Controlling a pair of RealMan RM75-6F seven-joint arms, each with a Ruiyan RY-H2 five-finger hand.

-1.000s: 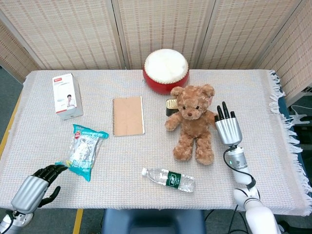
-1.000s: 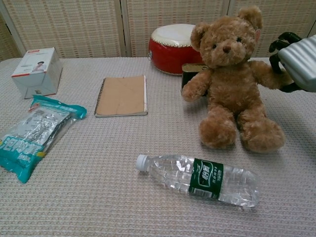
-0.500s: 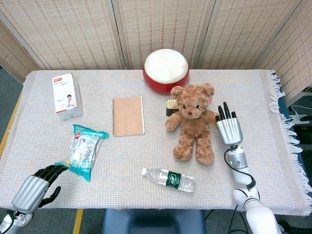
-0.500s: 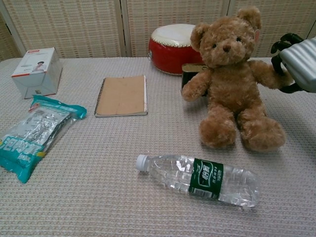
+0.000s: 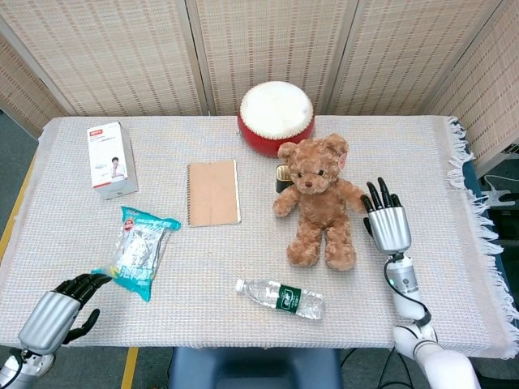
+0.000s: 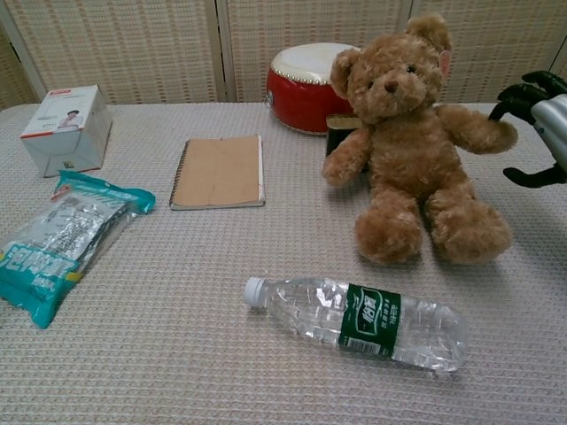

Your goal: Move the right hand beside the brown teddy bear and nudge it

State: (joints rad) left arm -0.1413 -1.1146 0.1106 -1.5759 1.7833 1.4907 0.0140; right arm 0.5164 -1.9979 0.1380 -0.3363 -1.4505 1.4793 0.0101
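The brown teddy bear [image 5: 319, 203] sits upright right of the table's middle, leaning a little to the left, and fills the right part of the chest view [image 6: 415, 146]. My right hand [image 5: 387, 220] stands just right of the bear, palm side toward it, fingers straight and apart, holding nothing. In the chest view this hand [image 6: 542, 119] shows at the right edge, its dark fingertips [image 6: 512, 94] close above the bear's outstretched paw; contact cannot be told. My left hand [image 5: 55, 313] is held over the table's near left corner, empty, fingers loosely spread.
A red drum [image 5: 276, 115] and a small dark can [image 5: 283, 175] stand behind the bear. A water bottle [image 5: 281, 298] lies in front of it. A brown notebook [image 5: 214, 192], a teal snack packet [image 5: 142, 250] and a white box [image 5: 109, 160] lie to the left.
The bear has shifted and tipped slightly to the left. My right hand has drawn back to the right and toward me, away from the bear's arm. The left hand has not moved.
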